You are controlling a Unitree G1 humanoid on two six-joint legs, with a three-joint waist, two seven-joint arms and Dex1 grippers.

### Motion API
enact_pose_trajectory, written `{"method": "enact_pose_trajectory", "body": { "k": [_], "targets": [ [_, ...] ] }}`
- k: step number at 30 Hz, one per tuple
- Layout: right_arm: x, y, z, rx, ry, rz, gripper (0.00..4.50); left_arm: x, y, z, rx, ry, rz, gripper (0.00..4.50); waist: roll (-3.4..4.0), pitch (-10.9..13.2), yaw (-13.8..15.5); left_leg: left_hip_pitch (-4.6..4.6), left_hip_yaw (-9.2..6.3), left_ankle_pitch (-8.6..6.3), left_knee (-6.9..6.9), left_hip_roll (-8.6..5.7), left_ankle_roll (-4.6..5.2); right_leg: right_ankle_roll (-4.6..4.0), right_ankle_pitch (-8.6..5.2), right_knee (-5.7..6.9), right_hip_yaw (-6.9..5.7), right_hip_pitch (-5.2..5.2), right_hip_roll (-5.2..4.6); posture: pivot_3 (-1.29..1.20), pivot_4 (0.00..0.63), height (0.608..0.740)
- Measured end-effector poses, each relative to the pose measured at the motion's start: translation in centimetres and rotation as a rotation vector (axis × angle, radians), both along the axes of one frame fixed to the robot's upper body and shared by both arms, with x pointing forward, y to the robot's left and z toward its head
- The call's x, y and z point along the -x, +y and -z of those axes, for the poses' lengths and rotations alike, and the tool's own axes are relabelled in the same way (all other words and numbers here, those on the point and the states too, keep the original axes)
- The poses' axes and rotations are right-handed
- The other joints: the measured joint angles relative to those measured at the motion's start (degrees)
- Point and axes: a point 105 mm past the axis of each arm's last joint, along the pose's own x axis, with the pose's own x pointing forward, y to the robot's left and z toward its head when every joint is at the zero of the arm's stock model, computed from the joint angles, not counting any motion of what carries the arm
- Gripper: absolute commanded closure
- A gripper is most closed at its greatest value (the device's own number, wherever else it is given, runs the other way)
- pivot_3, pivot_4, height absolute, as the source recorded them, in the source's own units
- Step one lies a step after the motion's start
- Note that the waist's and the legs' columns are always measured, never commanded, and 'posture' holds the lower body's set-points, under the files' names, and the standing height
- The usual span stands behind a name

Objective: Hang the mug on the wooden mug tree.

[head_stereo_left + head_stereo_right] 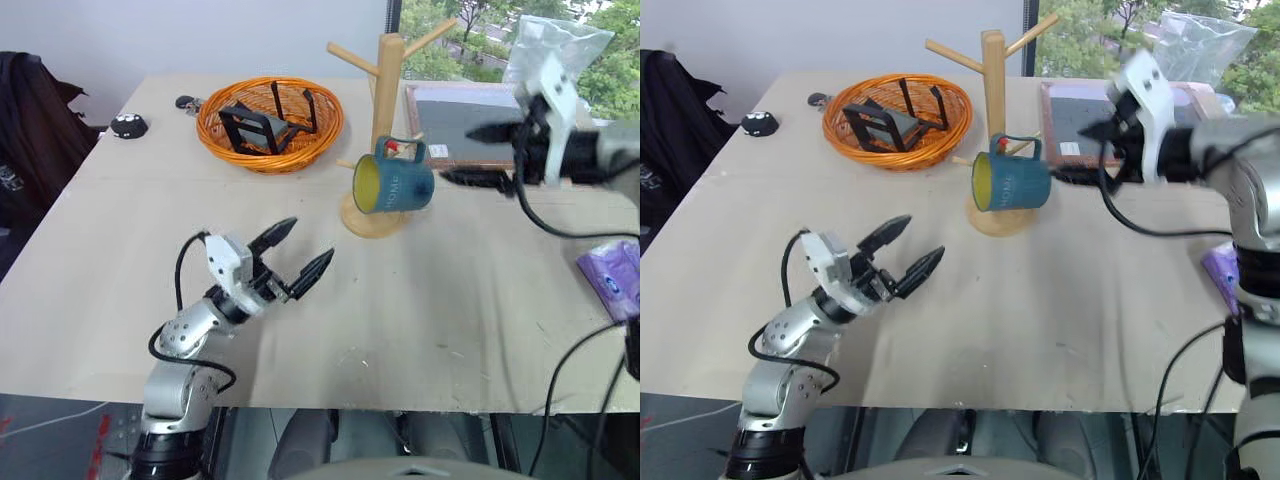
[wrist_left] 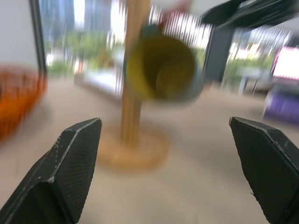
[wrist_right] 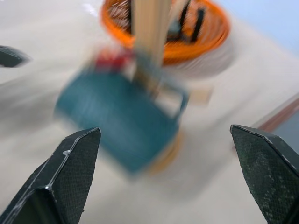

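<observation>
The dark teal mug (image 1: 397,186) with a yellow inside hangs by its loop handle from a low peg of the wooden mug tree (image 1: 386,92). It is tilted, with its mouth facing left, above the tree's round base (image 1: 366,222). My right gripper (image 1: 480,156) is open just to the right of the mug, apart from it, with nothing between its fingers. In the right wrist view the mug (image 3: 122,122) lies ahead of the spread fingers. My left gripper (image 1: 306,246) is open low over the table, in front and to the left of the tree, and empty.
An orange wicker basket (image 1: 270,128) with black parts in it stands left of the tree. A dark framed board (image 1: 462,126) lies behind the right gripper. A purple tissue pack (image 1: 612,280) sits at the right edge. A small black object (image 1: 129,125) lies far left.
</observation>
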Motion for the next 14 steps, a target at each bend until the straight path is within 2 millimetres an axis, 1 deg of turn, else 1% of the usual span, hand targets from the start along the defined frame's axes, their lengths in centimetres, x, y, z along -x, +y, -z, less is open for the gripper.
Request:
{"method": "enact_pose_trajectory", "body": {
  "k": [1,2,3,4,5,6,7,8,10,11,12,14],
  "targets": [
    [0.9,-1.1,2.3,-0.015,0.030,0.021,0.01,0.3,0.1,1.2,-0.026,0.063,0.003,0.00,-0.06,-0.04,0.00,0.02,-0.04,0.00,0.00,0.05,0.00,0.00,0.00,0.03,-0.03,0.02,0.03,0.00,0.150,0.740],
    [1.2,-1.3,3.2,-0.024,0.052,0.029,0.01,0.6,0.3,1.7,-0.036,0.091,0.000,0.00,-0.04,-0.02,-0.10,0.03,-0.01,0.00,0.02,0.08,0.00,0.00,0.00,0.05,0.00,0.01,0.03,0.00,0.150,0.740],
    [2.2,-1.9,5.3,-0.074,0.060,0.049,0.01,1.0,0.4,2.7,-0.060,0.143,0.006,0.00,-0.06,-0.05,-0.07,0.05,0.02,0.00,-0.01,0.16,0.00,0.00,0.00,0.05,0.03,0.00,0.08,0.00,0.150,0.740],
    [3.0,-2.0,6.7,-0.109,0.063,0.048,0.01,1.4,0.4,3.2,-0.082,0.167,0.008,0.00,-0.06,-0.05,-0.11,0.08,0.03,0.00,0.01,0.27,0.00,-0.01,-0.01,0.07,0.03,0.03,0.11,0.00,0.150,0.740],
    [4.1,-2.1,8.5,-0.144,0.072,0.049,0.01,1.7,0.2,3.7,-0.110,0.190,0.013,0.00,-0.05,-0.06,-0.02,0.08,0.03,-0.05,-0.01,0.30,0.09,0.00,-0.01,0.08,0.03,0.02,0.12,0.00,0.150,0.740],
    [5.4,-2.1,10.8,-0.197,0.085,0.064,0.01,2.1,0.2,4.3,-0.140,0.217,0.008,0.00,-0.04,-0.08,0.11,0.12,0.02,-0.11,-0.02,0.31,0.19,-0.01,-0.01,0.10,0.01,0.05,0.12,0.00,0.150,0.740],
    [6.2,-2.2,12.3,-0.233,0.106,0.078,0.01,2.5,0.3,4.8,-0.157,0.235,0.001,0.00,0.00,-0.08,0.11,0.18,0.06,-0.13,0.03,0.32,0.22,0.00,-0.01,0.12,0.06,0.11,0.11,0.00,0.150,0.740],
    [6.9,-2.2,13.4,-0.263,0.126,0.089,0.01,2.8,0.4,5.1,-0.167,0.249,-0.004,0.00,0.02,-0.08,0.05,0.20,0.08,-0.13,0.04,0.29,0.23,0.00,0.00,0.15,0.09,0.13,0.09,0.00,0.150,0.740],
    [8.3,-3.2,15.5,-0.320,0.132,0.139,0.01,3.4,0.6,5.9,-0.187,0.277,-0.018,0.00,0.06,-0.08,-0.14,0.50,0.20,-0.15,0.06,0.29,0.26,0.01,0.01,0.13,0.18,0.41,0.08,0.00,0.150,0.740],
    [8.6,-4.1,16.1,-0.338,0.091,0.176,0.01,3.5,0.7,6.4,-0.205,0.283,-0.032,0.00,0.06,-0.05,-0.27,1.05,0.25,-0.17,0.00,0.30,0.28,0.01,0.00,-0.01,0.20,0.95,0.09,0.00,0.150,0.740],
    [8.7,-4.5,16.3,-0.343,0.076,0.192,0.01,3.6,0.7,6.6,-0.210,0.284,-0.034,0.00,0.07,-0.05,-0.29,1.30,0.26,-0.19,-0.04,0.33,0.29,0.01,-0.02,-0.06,0.19,1.21,0.11,0.00,0.150,0.740],
    [8.8,-5.3,16.6,-0.338,0.018,0.212,0.01,3.7,0.7,6.9,-0.231,0.271,-0.042,0.00,0.05,-0.08,-0.30,1.33,0.23,-0.19,-0.06,0.36,0.29,0.00,-0.03,-0.06,0.16,1.21,0.17,0.00,0.150,0.740]
  ]
}}
